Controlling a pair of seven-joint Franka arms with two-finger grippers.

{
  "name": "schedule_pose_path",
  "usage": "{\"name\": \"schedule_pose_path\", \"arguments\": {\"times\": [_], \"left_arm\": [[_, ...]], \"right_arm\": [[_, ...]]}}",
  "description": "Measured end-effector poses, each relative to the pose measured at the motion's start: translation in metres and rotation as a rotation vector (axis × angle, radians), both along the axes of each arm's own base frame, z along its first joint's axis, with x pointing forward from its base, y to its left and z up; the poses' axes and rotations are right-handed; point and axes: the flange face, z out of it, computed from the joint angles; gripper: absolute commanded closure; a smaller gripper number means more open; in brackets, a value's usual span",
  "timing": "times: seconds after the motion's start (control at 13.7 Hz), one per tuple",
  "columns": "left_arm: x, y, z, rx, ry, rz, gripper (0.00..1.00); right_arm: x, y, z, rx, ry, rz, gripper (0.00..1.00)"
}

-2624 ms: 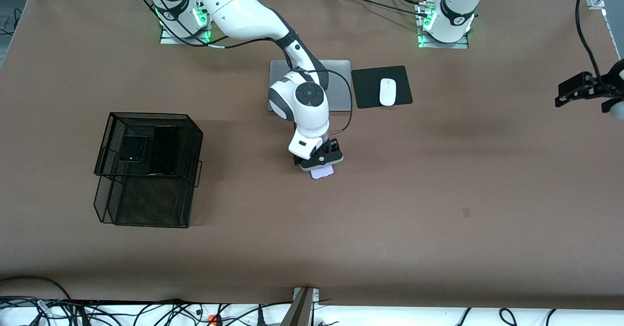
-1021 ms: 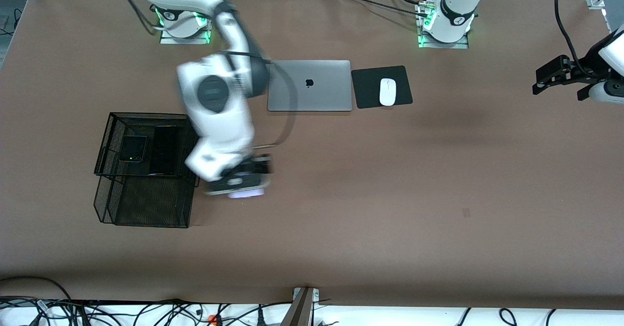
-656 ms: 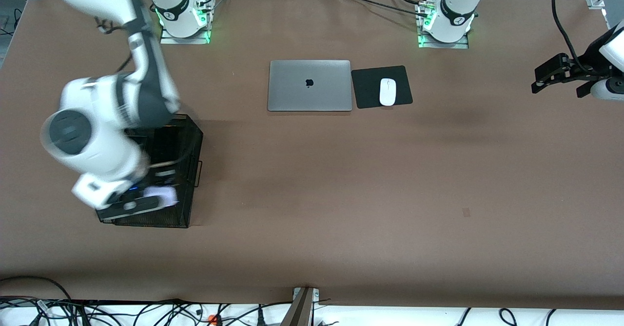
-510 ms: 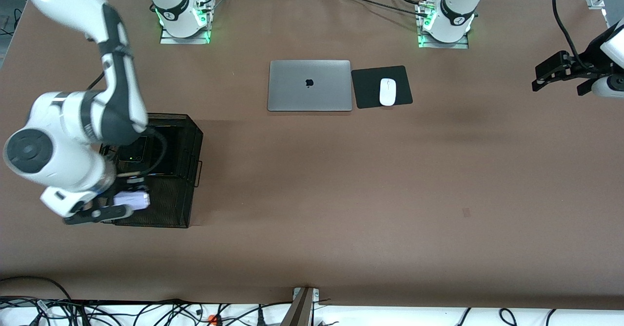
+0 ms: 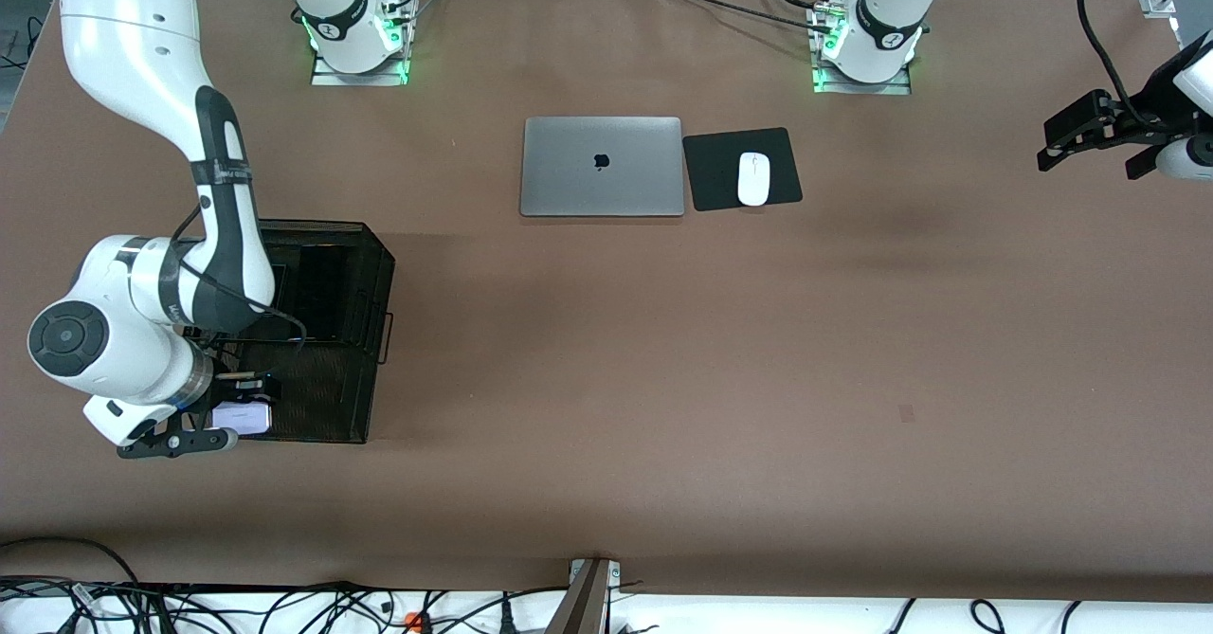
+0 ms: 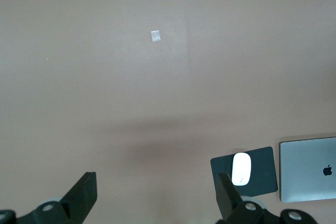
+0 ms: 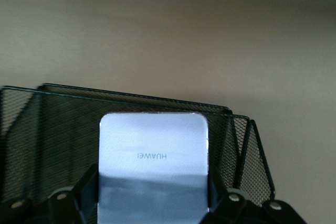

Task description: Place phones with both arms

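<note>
lavender phone [image 7: 153, 166] sits clamped by its side edges in my right end effector [image 5: 227, 421], over the mesh basket [image 5: 365, 331]; stiff, slick, light. left end effector [image 5: 1090, 132] waits spread apart.

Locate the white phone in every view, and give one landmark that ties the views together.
Front view: the white phone is held in the right gripper, over the lower tier of the black mesh basket.
Right wrist view: the phone fills the middle, clamped between the fingers, with the basket under it.
Left wrist view: not in it.
Shared landmark: the mesh basket in the front and right wrist views.
</note>
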Motion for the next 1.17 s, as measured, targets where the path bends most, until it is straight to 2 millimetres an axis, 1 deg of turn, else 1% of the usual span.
{"name": "schedule_pose_path", "arguments": {"times": [0.15, 0.29, 0.36, 0.44, 0.51, 0.58, 0.8, 0.95, 1.09, 1.17], "left_arm": [[0.0, 0.0, 0.0, 0.0, 0.001, 0.0, 0.0], [0.0, 0.0, -0.001, 0.0, 0.002, 0.001, 0.0], [0.0, 0.0, -0.001, 0.0, 0.002, 0.001, 0.0], [0.0, 0.0, -0.001, 0.0, 0.002, 0.001, 0.0], [0.0, 0.0, -0.001, 0.0, 0.002, 0.001, 0.0], [0.0, 0.0, -0.001, 0.0, 0.003, 0.002, 0.0], [0.0, 0.0, -0.001, 0.0, 0.004, 0.002, 0.0], [0.0, 0.0, -0.001, 0.0, 0.004, 0.002, 0.0], [0.0, 0.0, -0.001, 0.0, 0.004, 0.002, 0.0], [0.0, 0.0, -0.001, 0.0, 0.004, 0.002, 0.0]], "right_arm": [[-0.002, -0.012, -0.011, 0.005, 0.014, -0.021, 1.0], [-0.005, -0.016, -0.021, 0.012, 0.031, -0.034, 0.69], [-0.007, -0.016, -0.026, 0.015, 0.039, -0.038, 0.46], [-0.007, -0.016, -0.029, 0.018, 0.044, -0.04, 0.3], [-0.008, -0.016, -0.031, 0.02, 0.047, -0.042, 0.12], [-0.008, -0.015, -0.032, 0.02, 0.048, -0.042, 0.0], [-0.007, -0.015, -0.028, 0.021, 0.036, -0.041, 0.0], [-0.003, -0.014, -0.02, 0.022, 0.02, -0.038, 0.0], [0.001, -0.01, 0.001, 0.027, 0.014, -0.032, 0.0], [0.002, -0.007, 0.017, 0.032, 0.021, -0.03, 0.0]]}}
